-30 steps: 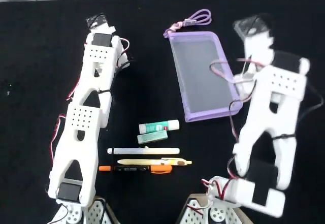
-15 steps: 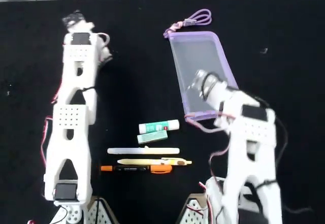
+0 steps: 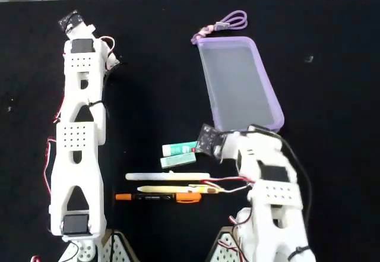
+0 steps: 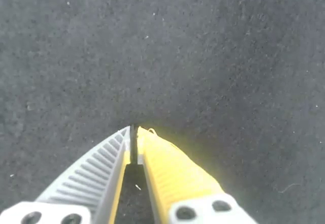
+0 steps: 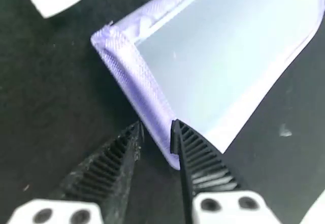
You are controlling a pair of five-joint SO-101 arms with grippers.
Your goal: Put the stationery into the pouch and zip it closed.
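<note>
High view: my right end effector sits just off the near-left corner of the lilac pouch, between that corner and the glue stick. The pouch lies flat on the black surface, and its looped strap trails off the far corner. Below the glue stick the other stationery lies in a row, one piece after another towards my bases: a green eraser, a white pen, a yellow pen and an orange-and-black pen. None of them is in the pouch.

In the right wrist view, the right end effector stands at a narrow gap and holds nothing. The woven edge of the pouch runs right past its fingertips, and I cannot tell whether they touch it.

My left end effector is stretched to the far left of the surface, well apart from the pouch and the stationery. In the left wrist view, the left end effector has its tips pressed together on nothing, over bare black cloth.
</note>
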